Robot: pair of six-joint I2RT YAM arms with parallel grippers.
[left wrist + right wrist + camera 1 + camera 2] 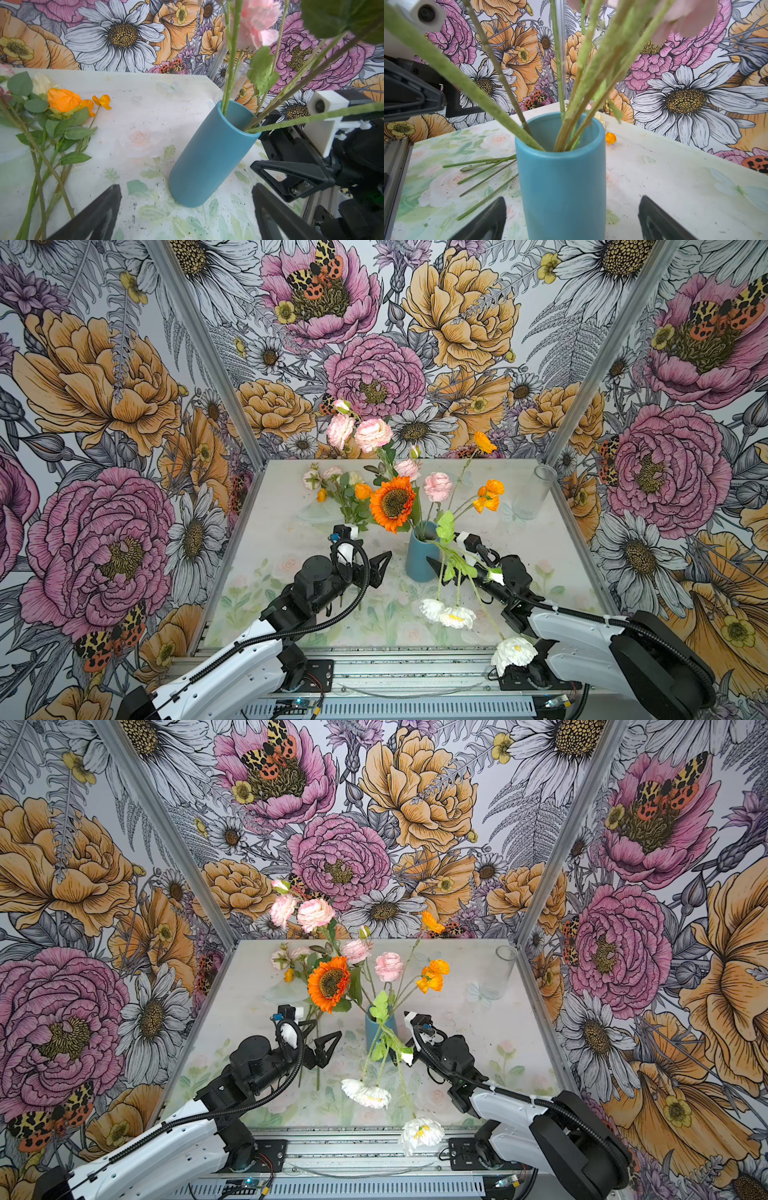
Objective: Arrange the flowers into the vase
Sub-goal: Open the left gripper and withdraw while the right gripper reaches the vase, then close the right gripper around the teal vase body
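A blue vase (420,560) (374,1025) stands mid-table, holding an orange sunflower (392,502), pink ruffled flowers (372,434) and orange flowers (490,494). White yellow-centred flowers (446,615) droop from it toward the front, across my right arm. More flowers (345,494) (62,104) lie loose on the table at the back left. My left gripper (382,567) (187,187) is open just left of the vase (212,153), holding nothing. Just right of it, my right gripper (439,571) (573,199) is open too, and the vase (562,176) sits between its spread fingers without touching them.
A clear glass cylinder (534,492) stands at the back right corner. A pale print shows on the table top at the back left beside the loose flowers. Flowered walls close in three sides. A metal rail (395,672) runs along the front.
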